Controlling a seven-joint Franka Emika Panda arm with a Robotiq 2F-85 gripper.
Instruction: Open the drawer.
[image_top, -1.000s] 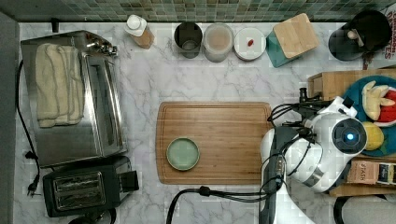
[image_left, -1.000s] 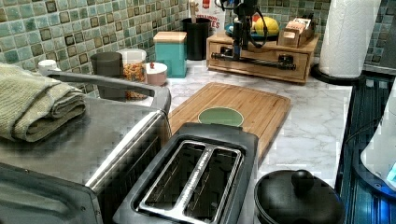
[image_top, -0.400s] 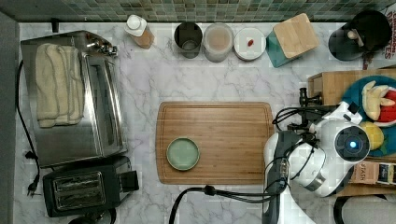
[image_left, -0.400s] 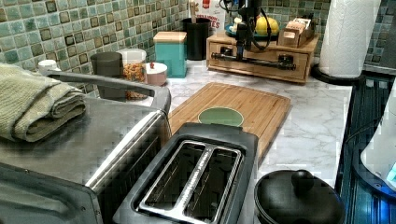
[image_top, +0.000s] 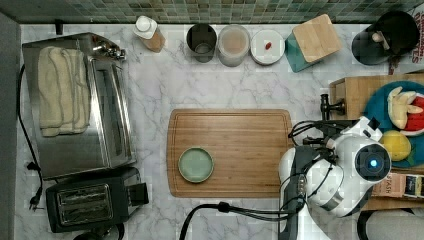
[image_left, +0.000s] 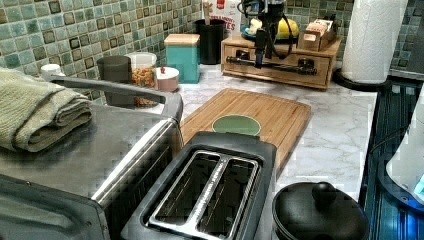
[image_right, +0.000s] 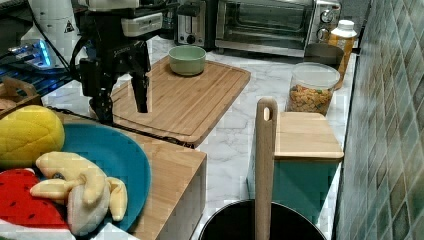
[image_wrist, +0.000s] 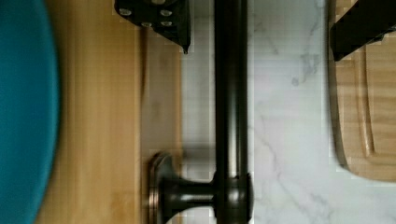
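hand (image_right: 120, 105) shifted toward top view's 6 o'clock since earlier | fingers apart, straddling drawer (image_left: 280, 65) handle (image_wrist: 231, 93) | legible writing: STASH on tea box

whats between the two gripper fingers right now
In the wrist view the drawer's black bar handle runs between the two fingers, over bare marble; neither finger touches it yet.

1. The drawer (image_left: 280, 67) front is light bamboo wood, smooth and matt.
2. Its bar handle (image_wrist: 230, 93) is dark metal with a soft sheen.
3. The counter (image_top: 240, 90) is white, grey-veined marble, polished.
4. The cutting board (image_top: 245, 150) is warm, grained wood.
5. The toaster oven (image_top: 107, 115) is brushed steel; the towel (image_top: 60, 90) on it is ribbed cloth.
6. The gripper (image_right: 122, 97) fingers look like matt black plastic.
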